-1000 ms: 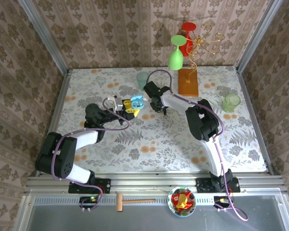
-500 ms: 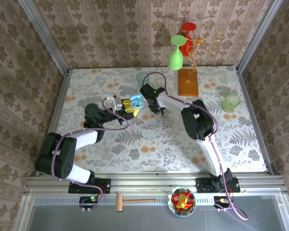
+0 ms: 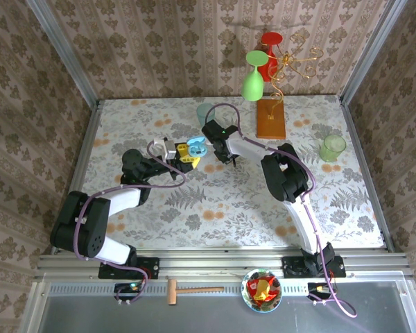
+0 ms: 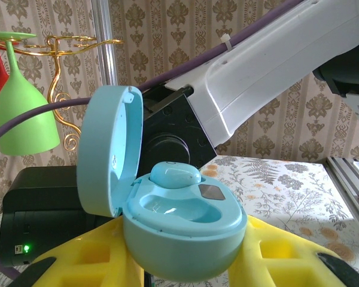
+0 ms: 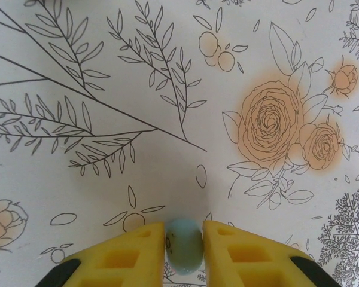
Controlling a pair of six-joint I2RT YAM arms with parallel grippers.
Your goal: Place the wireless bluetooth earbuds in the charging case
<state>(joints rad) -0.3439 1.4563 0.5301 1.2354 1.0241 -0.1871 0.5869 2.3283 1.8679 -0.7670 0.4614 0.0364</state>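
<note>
A teal cup [image 3: 205, 112] stands at twelve o'clock of the open charging case [image 4: 179, 239], which the left fingers [image 4: 275, 257] clamp, one earbud [image 4: 175, 173] seated inside. The right fingers [image 5: 239, 257] pinch a second earbud [image 5: 184, 244] over the floral counter [image 5: 107, 179].

My left gripper [image 4: 179, 266] clamps the round light blue charging case [image 4: 185, 236], its lid standing open, with one light blue earbud [image 4: 175, 174] seated in a well, and my right gripper [image 5: 184, 236] pinches the second earbud [image 5: 183, 245], also light blue, between its fingertips.
</note>
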